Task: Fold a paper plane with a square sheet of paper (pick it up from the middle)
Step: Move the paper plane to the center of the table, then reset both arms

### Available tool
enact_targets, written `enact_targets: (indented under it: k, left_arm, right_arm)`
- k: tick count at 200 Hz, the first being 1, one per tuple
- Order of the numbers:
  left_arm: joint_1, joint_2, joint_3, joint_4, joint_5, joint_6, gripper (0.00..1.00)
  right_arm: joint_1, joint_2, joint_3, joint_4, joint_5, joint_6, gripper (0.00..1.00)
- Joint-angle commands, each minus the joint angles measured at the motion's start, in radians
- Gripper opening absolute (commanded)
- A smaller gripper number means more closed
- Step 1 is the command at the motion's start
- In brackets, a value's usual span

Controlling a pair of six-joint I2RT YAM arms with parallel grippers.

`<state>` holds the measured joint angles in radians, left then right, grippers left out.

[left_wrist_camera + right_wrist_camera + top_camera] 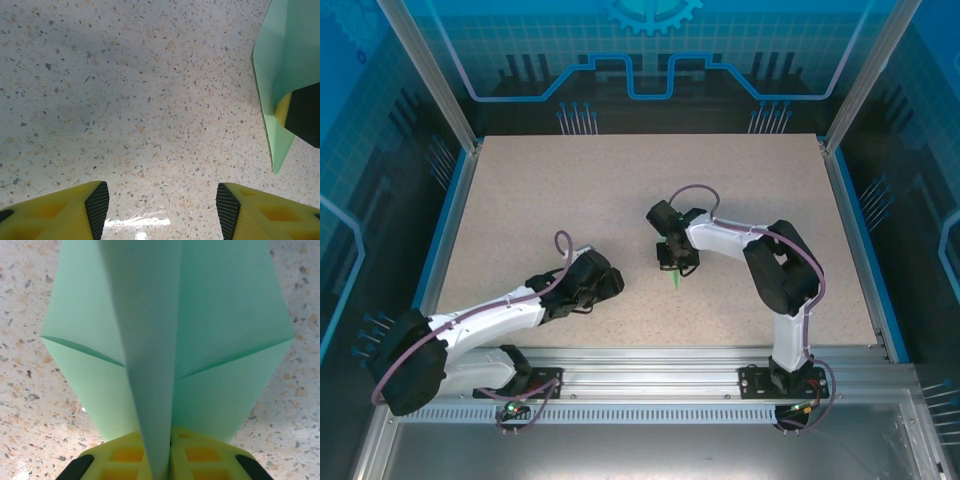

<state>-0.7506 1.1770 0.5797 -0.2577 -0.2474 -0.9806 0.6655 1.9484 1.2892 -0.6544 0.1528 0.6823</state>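
Observation:
The pale mint-green paper plane (225,315), a folded dart with a centre crease, lies on the table. My right gripper (167,452) is shut on its centre keel, and the wings spread to either side of the yellow fingers (125,455). From above, the plane (677,279) pokes out below the right gripper (675,267) near the table's middle. My left gripper (162,210) stands open over bare table with nothing between its pads. It sits to the left of the plane (282,60) and apart from it. In the top view the left gripper (616,283) is low, near the front.
The speckled beige table (570,190) is bordered by blue rails and glass walls on three sides. An aluminium rail (650,365) with both arm bases runs along the front. The right arm's elbow (782,270) rises at the right.

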Motion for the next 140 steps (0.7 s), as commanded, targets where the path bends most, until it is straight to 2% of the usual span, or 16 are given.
enact_targets:
  k: [1, 22, 33, 74, 92, 108, 129, 140]
  left_arm:
    - [0.01, -0.021, -0.012, -0.02, -0.026, 0.034, 0.63]
    - [0.009, -0.036, -0.014, -0.023, -0.036, 0.046, 0.65]
    - [0.01, -0.049, -0.016, -0.027, -0.049, 0.054, 0.66]
    - [0.016, -0.119, -0.024, -0.063, -0.114, 0.088, 0.73]
    - [0.026, -0.155, -0.027, -0.087, -0.145, 0.109, 0.74]
    - [0.038, -0.183, -0.034, -0.098, -0.174, 0.123, 0.77]
    - [0.056, -0.206, -0.046, -0.101, -0.223, 0.149, 0.83]
    - [0.07, -0.211, -0.045, -0.098, -0.248, 0.175, 0.91]
  right_arm:
    - [-0.003, -0.044, -0.001, -0.037, -0.006, 0.002, 0.16]
    - [-0.003, -0.125, 0.007, -0.061, 0.009, -0.016, 0.24]
    - [-0.003, -0.161, 0.01, -0.079, 0.018, -0.026, 0.33]
    - [-0.003, -0.332, -0.018, -0.11, 0.074, -0.067, 0.46]
    - [-0.002, -0.44, -0.051, -0.117, 0.169, -0.079, 0.51]
    - [-0.007, -0.553, -0.097, -0.107, 0.278, -0.097, 0.59]
    - [-0.033, -0.704, -0.189, -0.074, 0.439, -0.121, 0.74]
    - [-0.07, -0.778, -0.238, -0.057, 0.503, -0.131, 0.81]
